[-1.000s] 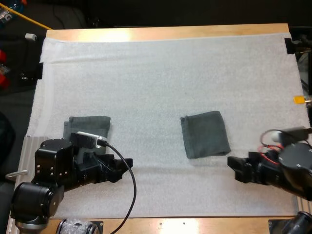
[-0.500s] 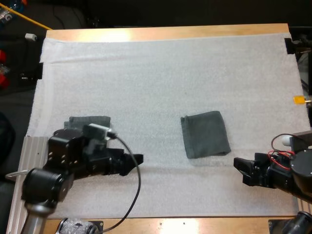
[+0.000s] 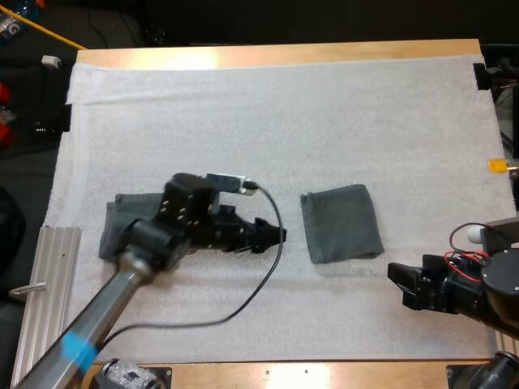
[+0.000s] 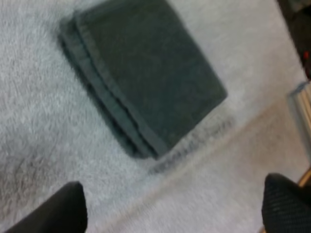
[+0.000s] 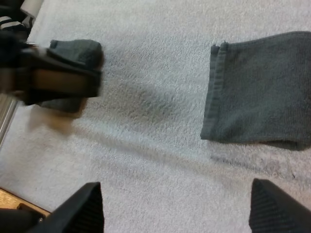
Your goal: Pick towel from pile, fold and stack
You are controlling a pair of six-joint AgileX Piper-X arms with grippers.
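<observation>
A folded dark grey-green towel (image 3: 342, 223) (image 4: 146, 77) (image 5: 257, 97) lies flat on the white mat (image 3: 284, 121), right of centre. A second grey-green towel (image 3: 120, 220) (image 5: 77, 51) lies at the mat's left, partly hidden under my left arm. My left gripper (image 3: 276, 236) (image 4: 175, 213) points at the folded towel's left edge, a short gap away, and is open with nothing between its fingers (image 4: 60, 211). My right gripper (image 3: 399, 282) (image 5: 177, 213) is high over the mat, in front of and to the right of the folded towel, open and holding nothing.
A ribbed metal rail (image 3: 45, 271) runs along the mat's front left edge. The bare wooden table edge (image 3: 324, 373) lies in front of the mat. My left arm (image 5: 48, 80) stretches across the mat's left half.
My left arm has swung right and forward, from over the left towel to just left of the folded towel. The right gripper drew back slightly to the right, then held still.
</observation>
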